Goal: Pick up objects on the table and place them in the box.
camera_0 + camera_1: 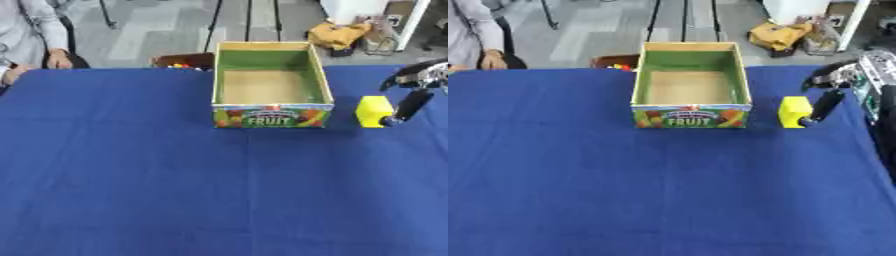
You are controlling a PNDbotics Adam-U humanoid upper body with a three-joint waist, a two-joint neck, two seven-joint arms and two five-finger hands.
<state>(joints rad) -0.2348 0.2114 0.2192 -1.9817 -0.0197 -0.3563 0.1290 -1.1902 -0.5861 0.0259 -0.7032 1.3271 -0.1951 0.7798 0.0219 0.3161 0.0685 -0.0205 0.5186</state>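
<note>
1. The yellow block (374, 111) stands on the blue table (175, 175), just beside the right wall of the fruit box (271, 116), which looks empty.
2. The right hand (826, 104) reaches in from the right; one dark finger (409, 106) points down and touches the block's right side. I cannot tell if the other fingers close on it.
3. I think the grasp is not finished: bring the thumb to the opposite side, then lift straight up above the wall before moving left.
4. The left hand is not visible.
</note>
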